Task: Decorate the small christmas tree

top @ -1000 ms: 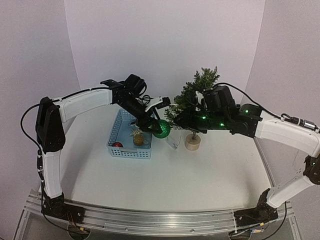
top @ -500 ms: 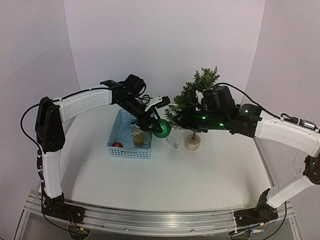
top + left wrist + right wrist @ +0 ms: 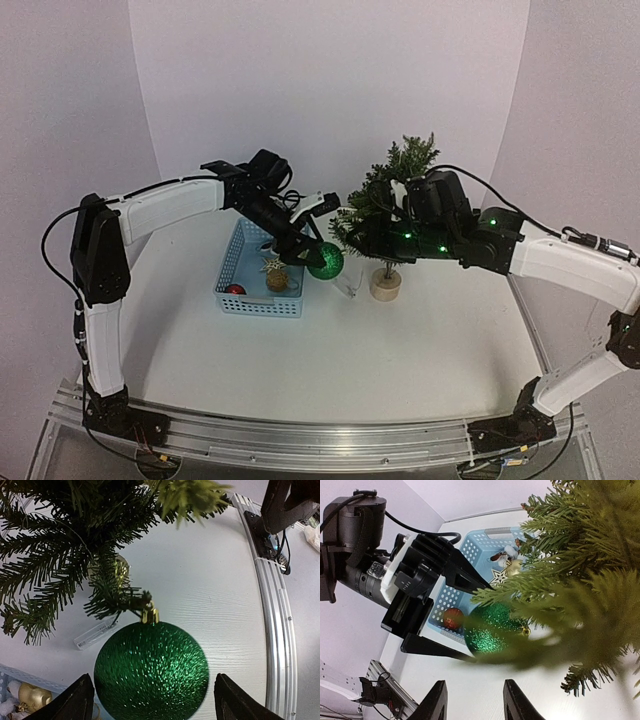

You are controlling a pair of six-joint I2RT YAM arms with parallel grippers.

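Observation:
The small christmas tree [image 3: 400, 180] stands at the back right on its round wooden base [image 3: 385, 284]. A glittery green ball [image 3: 325, 261] hangs by its gold cap [image 3: 149, 615] from a low left branch [image 3: 112, 595]. My left gripper [image 3: 305, 252] is open around the ball [image 3: 150, 670], with a fingertip [image 3: 80, 700] on each side and small gaps showing. My right gripper [image 3: 365, 235] is open and empty among the tree's lower branches. In the right wrist view [image 3: 475, 702] only table lies between its fingers, and the ball [image 3: 492, 635] hangs beyond them.
A blue basket [image 3: 232, 272] left of the tree holds a red ball [image 3: 235, 290] and gold ornaments [image 3: 277, 277]. A clear plastic box [image 3: 347, 287] lies by the tree's base. The metal rail [image 3: 300, 440] runs along the near edge.
The green ball has shifted slightly right and down on the branch. Both arms are nearly where they were.

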